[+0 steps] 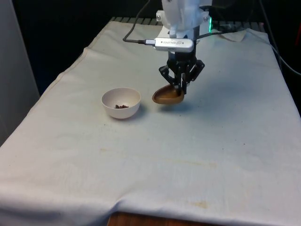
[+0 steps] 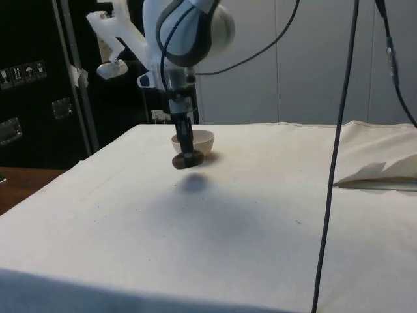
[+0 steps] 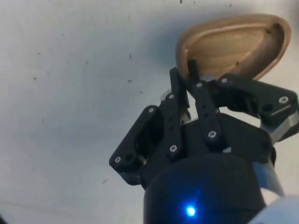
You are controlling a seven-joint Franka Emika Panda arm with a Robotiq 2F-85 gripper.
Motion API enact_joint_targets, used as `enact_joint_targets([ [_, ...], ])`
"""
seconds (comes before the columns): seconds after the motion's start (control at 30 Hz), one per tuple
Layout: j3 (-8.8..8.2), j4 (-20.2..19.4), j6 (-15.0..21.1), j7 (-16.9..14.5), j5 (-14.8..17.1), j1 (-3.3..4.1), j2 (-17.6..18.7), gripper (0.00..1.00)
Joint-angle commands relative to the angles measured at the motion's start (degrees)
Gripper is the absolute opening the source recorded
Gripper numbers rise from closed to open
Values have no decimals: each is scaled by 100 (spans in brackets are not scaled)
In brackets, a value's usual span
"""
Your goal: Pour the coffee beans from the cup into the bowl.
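Note:
A brown wooden cup hangs just above the cloth, tilted with its mouth towards the white bowl on the front view's left. My gripper is shut on the cup's rim. In the wrist view the cup shows a bare, light wooden inside, and the fingers pinch its near edge. A few dark coffee beans lie in the bottom of the bowl. From the side, the cup hangs in front of the bowl with the gripper above it.
A white cloth covers the table. Black cables trail over its far end, and a thick cable hangs down in the side view. A folded bit of cloth lies at the side view's right.

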Motion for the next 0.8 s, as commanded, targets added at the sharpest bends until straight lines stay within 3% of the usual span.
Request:
enact_joint_targets([
  [0.0,11,6,6,52,-63,0,17,1],
  [0.03,-17,23,103,178,-183,40,86,1],
  [0.23,17,57,281,418,-435,46,223,1],
  [0.27,23,52,315,458,-476,46,235,1],
  [0.3,69,63,235,390,-413,0,223,1],
  [0.33,23,46,355,493,-516,46,246,1],
  [0.53,34,-103,808,722,-773,40,269,1],
  [0.57,74,-52,688,670,-728,0,286,1],
  [0.6,34,-138,871,745,-796,40,264,1],
  [0.77,46,-304,1203,785,-848,34,252,1],
])
